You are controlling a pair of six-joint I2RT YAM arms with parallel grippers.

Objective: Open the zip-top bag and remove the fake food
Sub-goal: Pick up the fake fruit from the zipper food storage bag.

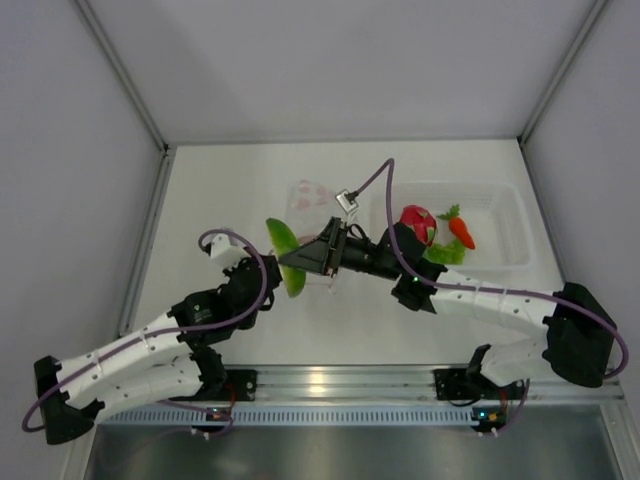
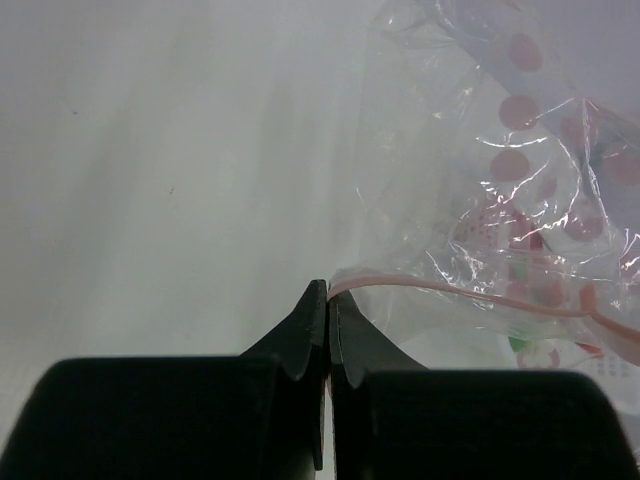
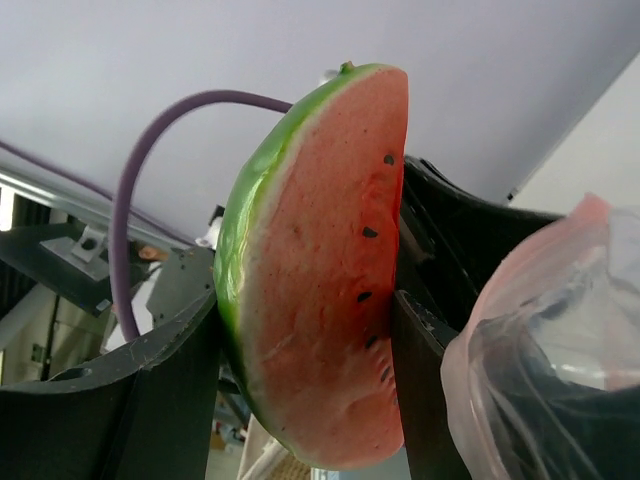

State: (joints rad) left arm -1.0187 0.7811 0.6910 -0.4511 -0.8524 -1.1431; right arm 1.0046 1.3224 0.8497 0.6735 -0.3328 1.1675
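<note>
The right gripper [image 3: 305,335] is clamped on the melon slice [image 3: 320,270]; its two dark fingers [image 3: 165,390] press the slice from either side, one on the green rind and one on the seeded red face; the slice stands on edge between them, bare of any plastic, held to the left of the clear tub [image 1: 500,215], off that tub's near-left corner. A purple cable [image 3: 150,170] arcs behind the rind in the right wrist view; a crumpled fold of the zip-top bag [image 2: 500,180] shows just beside the finger on the red side.

The left gripper [image 2: 328,310] is pressed together, with no gap between its tips, and it pinches the end of the bag's pinkish zip strip [image 2: 470,297]; it sits farther left of the tub than the right gripper does, the two close to one another. From that pinch the strip runs away toward the tub side; the clear plastic, printed with pink dots, rises crinkled above it. The bag is held up off the white table [image 1: 220,200], left of the tub and partly under the right gripper; whether its mouth is parted cannot be told.

Inside the tub, toward its left end, sit the magenta dragon fruit [image 1: 416,222], the orange piece [image 1: 461,232] just to its right, and the green leafy pieces [image 1: 445,252] at the tub's near wall.
</note>
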